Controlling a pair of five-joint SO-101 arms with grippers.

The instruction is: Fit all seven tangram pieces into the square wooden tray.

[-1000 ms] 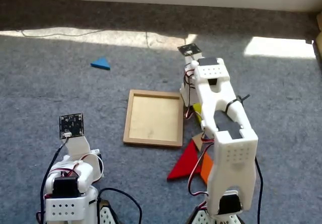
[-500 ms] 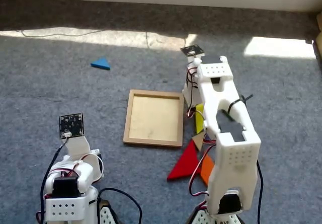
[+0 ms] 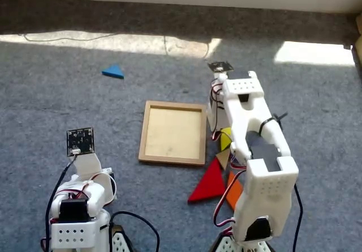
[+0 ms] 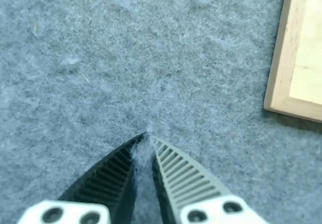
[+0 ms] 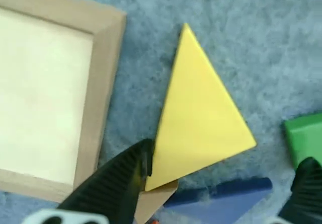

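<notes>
The square wooden tray point(image 3: 172, 133) lies empty on the grey carpet. My right gripper point(image 5: 226, 158) is open just off its right edge, low over a yellow triangle point(image 5: 201, 118), one finger on each side of it. A green piece point(image 5: 304, 138), a blue piece point(image 5: 221, 199) and a tan piece point(image 5: 151, 199) lie close by. In the high view the yellow triangle point(image 3: 225, 139) peeks out beside the right arm point(image 3: 249, 127), with a red triangle point(image 3: 210, 182) and an orange piece point(image 3: 233, 188) nearer the base. A blue triangle point(image 3: 113, 71) lies far back left. My left gripper point(image 4: 148, 136) is shut over bare carpet.
The left arm point(image 3: 79, 201) is folded near the front left, with a corner of the tray point(image 4: 294, 63) off to its side. Sunlit strips cross the carpet at the back, by a thin cable point(image 3: 62, 37). Open carpet surrounds the tray on its left and far sides.
The right arm has drawn back toward its base and a little to the right, so more of the yellow triangle shows beside it. The left arm has not moved.
</notes>
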